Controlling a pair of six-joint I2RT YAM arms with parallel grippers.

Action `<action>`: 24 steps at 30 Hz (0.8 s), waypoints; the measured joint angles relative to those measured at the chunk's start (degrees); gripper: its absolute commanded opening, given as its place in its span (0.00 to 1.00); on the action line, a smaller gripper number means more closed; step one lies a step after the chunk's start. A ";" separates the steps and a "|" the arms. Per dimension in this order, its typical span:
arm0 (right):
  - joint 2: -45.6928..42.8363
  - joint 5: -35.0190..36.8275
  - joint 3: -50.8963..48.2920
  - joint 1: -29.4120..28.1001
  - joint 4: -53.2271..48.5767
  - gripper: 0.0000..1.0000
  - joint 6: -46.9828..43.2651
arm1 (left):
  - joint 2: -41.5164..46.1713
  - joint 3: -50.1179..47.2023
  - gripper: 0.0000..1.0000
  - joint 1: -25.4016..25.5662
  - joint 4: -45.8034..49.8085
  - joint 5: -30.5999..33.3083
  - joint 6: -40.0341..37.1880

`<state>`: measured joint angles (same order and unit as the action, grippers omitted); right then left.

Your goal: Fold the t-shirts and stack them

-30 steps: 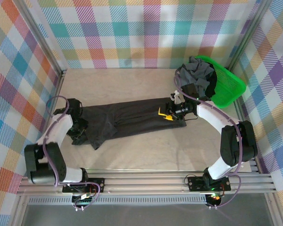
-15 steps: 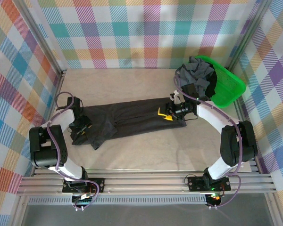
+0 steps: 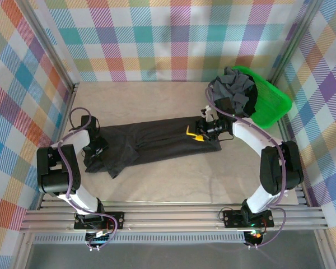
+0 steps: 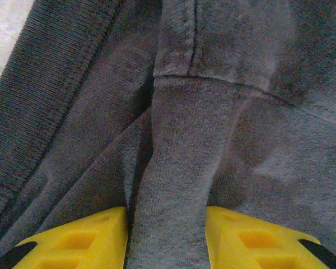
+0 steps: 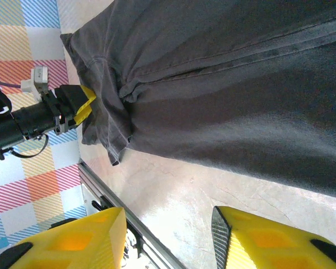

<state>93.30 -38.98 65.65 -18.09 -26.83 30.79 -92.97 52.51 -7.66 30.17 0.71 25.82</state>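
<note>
1. Seen from above, the charcoal t-shirt is laid out as a long folded band across the middle of the surface. It runs from 9 o'clock to 3 o'clock, and a looser flap is sagged toward 7 o'clock.
2. The left claw is set down on the band's 9 o'clock end. The right claw is placed at the 3 o'clock end, though contact with the cloth cannot be judged from up here.
3. At 2 o'clock the green basket is parked in the corner, with a heap of dark t-shirts draped over its 9 o'clock side.
4. The left claw's grip is too small to read from overhead, but it is made plain by the left wrist camera. A raised ridge of knit is lying between the two yellow fingers, so the left claw is closing on the charcoal t-shirt. A stitched hem is shown at 12 o'clock and a sliver of pale surface at 11 o'clock.
5. In the right wrist view the right claw is partly open. Bare surface is seen between its fingers, and nothing is gripped.
6. In that same view the charcoal t-shirt is spread from 12 to 3 o'clock, clear of the fingertips. The left claw is caught side-on at 9 o'clock, with its yellow tip on the shirt's far end.
</note>
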 measured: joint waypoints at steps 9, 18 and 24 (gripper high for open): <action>0.46 -0.13 0.35 0.00 0.00 0.45 0.00 | 0.35 -0.63 0.16 -0.02 -1.51 0.28 -0.55; 2.03 -0.13 1.31 0.00 -0.17 0.45 0.00 | 2.95 0.57 0.00 -0.02 0.31 1.95 -0.48; 2.45 -0.13 1.75 0.00 -0.28 0.45 0.00 | 2.95 4.63 0.00 -0.02 3.04 3.43 0.24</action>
<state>95.74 -39.11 67.40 -18.09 -27.11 30.79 -90.02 57.14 -7.68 33.21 4.14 26.06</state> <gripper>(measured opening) 0.451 0.061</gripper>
